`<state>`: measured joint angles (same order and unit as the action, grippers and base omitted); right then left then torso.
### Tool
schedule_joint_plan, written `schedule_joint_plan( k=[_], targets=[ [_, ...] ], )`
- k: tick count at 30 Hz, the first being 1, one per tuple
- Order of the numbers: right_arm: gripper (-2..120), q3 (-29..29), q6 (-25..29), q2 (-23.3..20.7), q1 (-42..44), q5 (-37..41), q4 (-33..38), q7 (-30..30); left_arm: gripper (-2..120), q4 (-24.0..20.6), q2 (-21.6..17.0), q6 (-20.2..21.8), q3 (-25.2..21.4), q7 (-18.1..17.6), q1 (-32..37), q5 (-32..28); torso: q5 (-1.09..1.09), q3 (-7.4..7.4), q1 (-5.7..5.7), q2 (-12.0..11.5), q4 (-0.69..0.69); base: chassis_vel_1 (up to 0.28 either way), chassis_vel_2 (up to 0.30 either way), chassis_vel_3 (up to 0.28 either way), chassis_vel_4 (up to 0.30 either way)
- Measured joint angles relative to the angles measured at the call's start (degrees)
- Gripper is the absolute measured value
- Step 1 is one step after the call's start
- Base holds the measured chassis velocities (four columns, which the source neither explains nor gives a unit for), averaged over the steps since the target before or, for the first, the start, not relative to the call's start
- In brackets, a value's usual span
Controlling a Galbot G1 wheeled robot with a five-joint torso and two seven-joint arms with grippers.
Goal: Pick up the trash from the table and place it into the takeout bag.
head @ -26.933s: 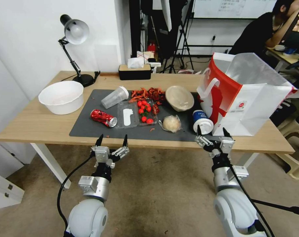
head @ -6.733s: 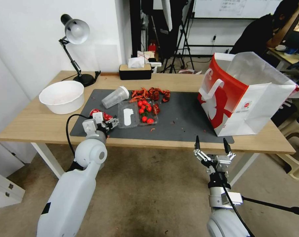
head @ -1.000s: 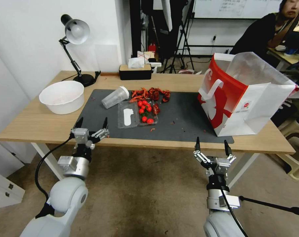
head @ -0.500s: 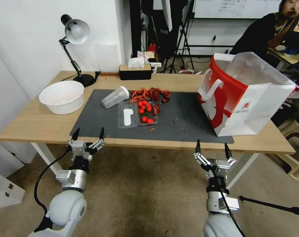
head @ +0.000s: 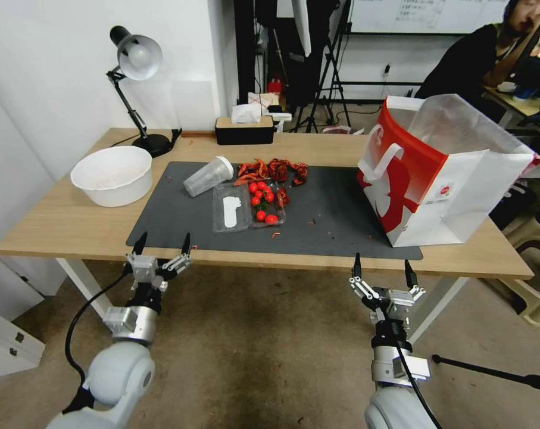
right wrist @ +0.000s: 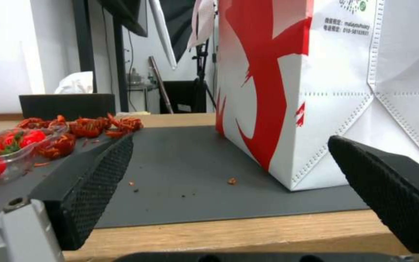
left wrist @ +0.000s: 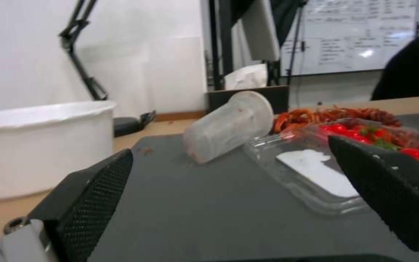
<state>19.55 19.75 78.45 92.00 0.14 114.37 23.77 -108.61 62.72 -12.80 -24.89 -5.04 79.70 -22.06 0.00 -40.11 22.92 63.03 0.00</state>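
Note:
A clear plastic cup with a white lid (head: 207, 176) lies on its side at the back left of the dark grey mat (head: 329, 220) on the table (head: 61, 226). The left wrist view looks at the cup (left wrist: 229, 129) across the mat. The takeout bag (head: 442, 173) stands open at the right, its red and white corner (right wrist: 287, 91) near the right wrist camera. My left gripper (head: 162, 243) hangs open and empty just before the table's front edge. To the right of it, my right gripper (head: 381, 265) is open and empty too.
A clear tray of cherry tomatoes (head: 264, 202) and its flat lid (head: 230, 211) lie mid-mat, with red shells (head: 272, 170) behind them. A big white bowl (head: 111, 174), a desk lamp (head: 136, 59) and a tissue box (head: 244, 130) stand at the left and back.
The paper bowl, bun and paper cup, then the red can, have left the mat. In the last second my left gripper hardly moved. The right gripper moved a short way and slightly down.

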Motion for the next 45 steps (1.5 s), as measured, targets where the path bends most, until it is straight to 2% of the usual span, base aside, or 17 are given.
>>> schedule_joint_plan(
  k=[7,10,13,14,15,17,21,24,26,32,34,36,37,38,41,42,45],
  targets=[
    [100,0.0,-0.6,-0.2,-0.7,0.0,0.0,0.0,100,4.2,-5.9,1.1,2.1,5.6,-6.4,-4.4,0.0,0.0,0.0,0.0,0.02,0.0,0.0,0.0,0.0],
    [100,0.0,-0.7,-0.2,-0.8,0.0,0.0,0.0,100,5.7,-7.2,1.5,2.8,7.1,-8.7,-5.8,-0.01,0.0,0.0,0.0,0.01,0.0,0.0,0.0,0.0],
    [100,0.1,-0.7,0.0,-0.8,0.0,0.0,0.0,100,12.2,-10.6,1.9,5.2,12.6,-17.2,-9.3,0.0,0.0,0.0,0.0,-0.03,0.0,0.0,0.0,0.0],
    [100,0.1,-0.7,0.0,-0.8,0.0,0.0,0.0,100,12.2,-10.6,1.9,5.2,12.6,-17.2,-9.3,0.0,0.0,0.0,0.0,-0.03,0.0,0.0,0.0,0.0],
    [100,0.2,-0.7,0.1,-0.7,-0.1,0.0,0.0,100,15.4,-12.0,2.0,6.5,15.5,-21.3,-11.0,0.0,-0.01,0.01,0.0,-0.01,0.0,0.0,0.0,0.0],
    [100,0.3,-0.7,0.2,-0.7,-0.1,0.0,0.0,100,18.0,-13.1,2.2,7.6,18.5,-24.5,-12.4,0.0,0.0,0.01,0.0,-0.01,0.0,0.0,0.0,0.0],
    [100,0.4,-0.8,0.3,-0.7,-0.1,0.0,0.0,100,19.9,-13.7,2.6,8.4,21.1,-26.6,-13.4,0.0,0.0,0.01,0.0,0.0,0.0,0.0,0.0,0.0],
    [100,0.4,-0.8,0.3,-0.8,-0.1,-0.1,0.0,100,20.3,-13.8,2.7,8.7,21.8,-27.1,-13.6,0.0,-0.01,0.0,0.0,0.0,0.0,0.0,0.0,0.0],
    [100,0.4,-0.8,0.6,-0.9,-0.3,-0.2,0.0,100,23.2,-14.5,3.0,10.3,25.4,-30.2,-14.9,0.0,0.0,0.01,0.0,0.0,0.0,0.0,0.0,0.0],
    [100,0.4,-1.0,0.8,-1.1,-0.4,-0.3,-0.1,100,26.6,-14.9,3.2,12.2,28.7,-33.6,-16.1,-0.01,0.0,0.01,0.0,-0.01,0.0,0.0,0.0,0.0],
    [100,0.4,-1.1,0.9,-1.4,-0.6,-0.4,-0.1,100,29.9,-15.2,3.8,14.5,31.3,-37.0,-17.1,-0.01,-0.01,0.01,0.0,0.01,0.0,0.0,0.0,0.0],
    [100,0.3,-1.2,0.9,-1.4,-0.6,-0.4,-0.1,100,30.3,-15.2,3.8,14.8,31.5,-37.4,-17.1,-0.01,-0.01,0.01,0.0,0.02,0.0,0.0,0.0,0.0],
    [100,0.3,-1.4,1.2,-1.8,-0.7,-0.4,-0.1,100,33.7,-15.2,4.2,17.5,33.7,-41.2,-17.5,0.0,0.0,0.01,0.0,0.0,0.0,0.0,0.0,0.0],
    [100,0.3,-1.4,1.2,-1.8,-0.7,-0.4,-0.1,100,33.7,-15.2,4.2,17.5,33.7,-41.2,-17.5,0.0,0.0,0.01,0.0,0.0,0.0,0.0,0.0,0.0],
    [100,0.3,-1.6,1.8,-2.1,-1.0,-0.6,-0.1,100,42.2,-14.1,5.7,25.2,36.7,-50.1,-17.4,0.02,0.0,0.01,0.0,-0.01,0.0,0.0,0.0,0.0],
    [100,0.3,-1.6,1.8,-2.1,-1.0,-0.6,-0.1,100,42.2,-14.1,5.7,25.2,36.7,-50.1,-17.4,0.02,0.0,0.01,0.0,-0.01,0.0,0.0,0.0,0.0],
    [100,0.9,-1.6,1.8,-1.9,-1.0,-0.6,0.0,100,48.4,-12.4,6.5,27.9,38.0,-55.1,-15.2,0.0,0.0,0.0,0.0,-0.01,0.0,0.0,0.0,0.0]
  ],
)
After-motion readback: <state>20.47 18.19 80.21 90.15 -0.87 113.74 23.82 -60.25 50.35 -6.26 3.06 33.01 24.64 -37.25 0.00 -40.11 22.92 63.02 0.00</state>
